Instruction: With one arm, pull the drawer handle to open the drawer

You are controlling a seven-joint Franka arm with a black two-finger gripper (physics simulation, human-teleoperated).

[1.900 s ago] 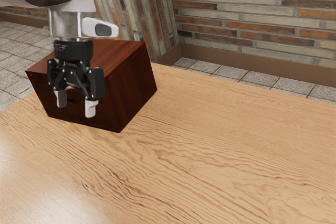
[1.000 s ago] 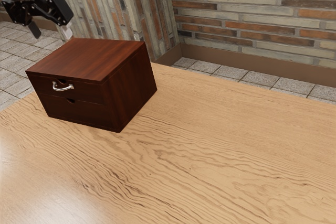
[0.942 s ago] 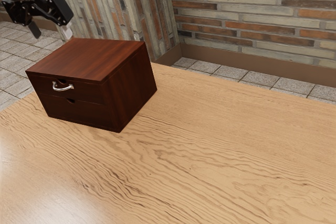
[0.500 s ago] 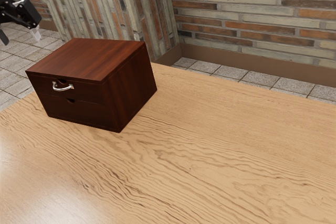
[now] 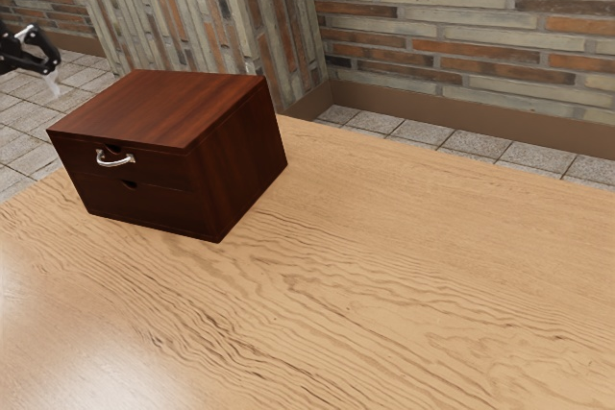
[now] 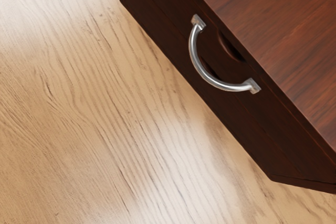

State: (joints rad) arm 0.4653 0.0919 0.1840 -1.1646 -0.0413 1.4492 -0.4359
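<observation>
Since half a second ago the tool (image 5: 21,45) has drawn back to the exterior view's left edge; how far open it is cannot be told. Well apart, the handle (image 5: 114,157) lies level across the shut drawer (image 5: 149,168), which faces lower left in its box (image 5: 183,108) on the worktop (image 5: 384,285).

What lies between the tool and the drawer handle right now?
Nothing. In the exterior view the tool hangs at that view's left edge, apart from the drawer handle, with only open air between them.
</observation>
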